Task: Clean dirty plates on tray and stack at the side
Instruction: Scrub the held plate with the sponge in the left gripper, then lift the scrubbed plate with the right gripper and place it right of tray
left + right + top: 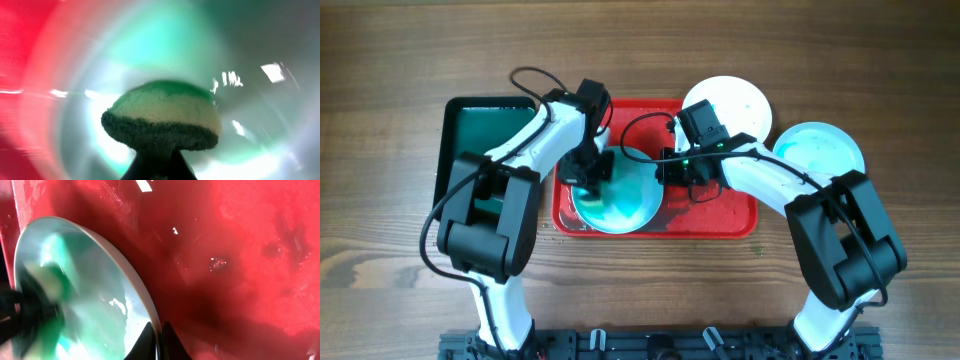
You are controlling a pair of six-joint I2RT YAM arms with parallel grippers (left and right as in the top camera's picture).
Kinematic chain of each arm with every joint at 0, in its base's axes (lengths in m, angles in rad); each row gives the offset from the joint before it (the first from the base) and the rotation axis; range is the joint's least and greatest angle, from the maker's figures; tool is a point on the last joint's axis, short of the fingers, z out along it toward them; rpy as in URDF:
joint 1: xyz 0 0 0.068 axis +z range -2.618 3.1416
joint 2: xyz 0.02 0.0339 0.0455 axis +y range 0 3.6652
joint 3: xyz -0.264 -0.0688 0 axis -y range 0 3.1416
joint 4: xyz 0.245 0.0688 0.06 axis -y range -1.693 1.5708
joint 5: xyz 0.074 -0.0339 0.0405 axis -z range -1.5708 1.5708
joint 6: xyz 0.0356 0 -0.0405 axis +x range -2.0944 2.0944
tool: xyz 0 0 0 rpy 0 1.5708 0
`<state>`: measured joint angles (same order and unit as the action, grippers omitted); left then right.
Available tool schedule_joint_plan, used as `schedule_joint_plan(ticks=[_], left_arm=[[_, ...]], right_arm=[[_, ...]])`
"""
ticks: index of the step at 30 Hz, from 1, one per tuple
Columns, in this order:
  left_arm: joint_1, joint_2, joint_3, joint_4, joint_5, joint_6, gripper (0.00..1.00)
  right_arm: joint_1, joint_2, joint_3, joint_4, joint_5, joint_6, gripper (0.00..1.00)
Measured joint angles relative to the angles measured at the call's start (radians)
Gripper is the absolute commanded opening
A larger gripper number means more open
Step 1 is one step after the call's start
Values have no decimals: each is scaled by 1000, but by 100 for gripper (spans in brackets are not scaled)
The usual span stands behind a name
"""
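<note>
A pale aqua plate with green smears lies on the red tray. My left gripper is shut on a sponge, yellow with a dark green scouring side, and presses it on the plate's face. My right gripper is shut on the plate's right rim, fingers either side of the edge. A white plate lies over the tray's far right corner, and a second aqua plate lies on the table right of the tray.
A smaller dark green tray sits left of the red tray. The red tray's floor is wet with droplets. Wooden table surrounds everything.
</note>
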<state>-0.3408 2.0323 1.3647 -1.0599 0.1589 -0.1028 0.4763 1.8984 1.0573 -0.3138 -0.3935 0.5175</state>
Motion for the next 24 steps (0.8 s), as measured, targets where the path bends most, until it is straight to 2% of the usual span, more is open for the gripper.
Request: schedule_joint_plan(ticks=[1,4,7,9,11,13,14,18,19,20,21,24], left_arm=[[-1,6,-11,-21,108,84,4],[-5,20,-29,39,280,183,4],[-6,23,-37,189,347,188,4],[-6,23,-40,310,356,148,4],[-16,23,-38,454,280,20,4],[-28,23,-18,459,184,-89,4],[-35,23,15,427,65,-151,4],[-29,22,143,232,-206,-216,4],[-25,20,189,165,-243,-222,4],[-16,5,244,93,-278,-227,4],[-9,-6,264,71,-290,-230,4],[22,-42,278,27,-309,-233,4]], right_arm=[[0,0,0,0,0,0,5],[0,0,0,0,1,0,4],[-4,0,0,3,5,1,4],[-6,0,0,7,9,2,4],[-7,0,0,11,10,4,4],[-6,0,0,16,13,5,4],[-6,0,0,16,13,5,4],[-6,0,0,14,13,8,4],[-6,0,0,11,16,16,6],[-6,0,0,11,19,22,13],[-6,0,0,8,24,34,15],[-5,0,0,-13,58,93,17]])
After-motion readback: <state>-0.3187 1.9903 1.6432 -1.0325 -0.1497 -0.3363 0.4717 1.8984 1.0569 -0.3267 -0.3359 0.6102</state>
